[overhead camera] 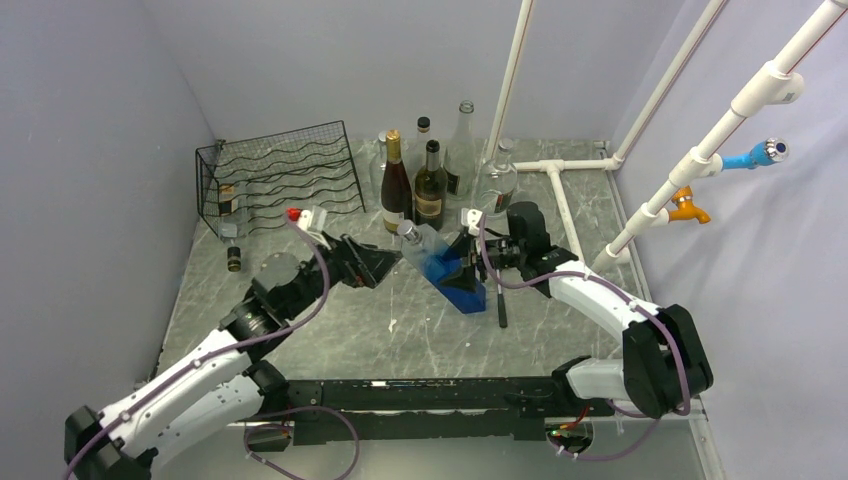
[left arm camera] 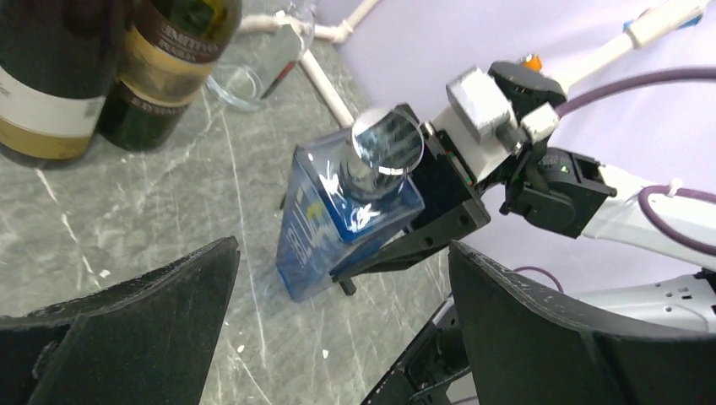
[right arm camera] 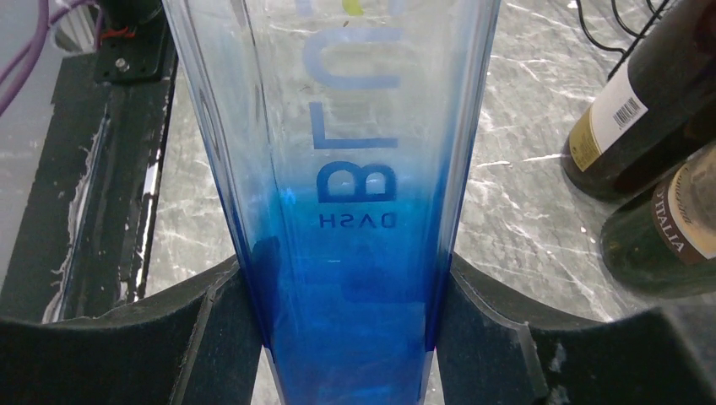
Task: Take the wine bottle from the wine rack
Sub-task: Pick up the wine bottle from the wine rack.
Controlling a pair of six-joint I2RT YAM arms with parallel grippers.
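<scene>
Top view: the blue bottle is off the wine rack, near mid-table, pinched at its lower body by the right gripper. Its long axis is tilted, running from the base at near right to the silver cap at far left, so the neck points up and towards the left arm. The left gripper is spread wide just short of the cap end and holds nothing. Only this view shows the whole rack, at rear left, with standing bottles beside it.

Left wrist view: the cap faces the camera almost end-on. The bottle appears between the parted fingers but beyond them. Whether its base touches the table cannot be told.

Right wrist view: both fingers press against opposite flat sides of the blue-tinted glass, and the lettering reads reversed through it.
</scene>
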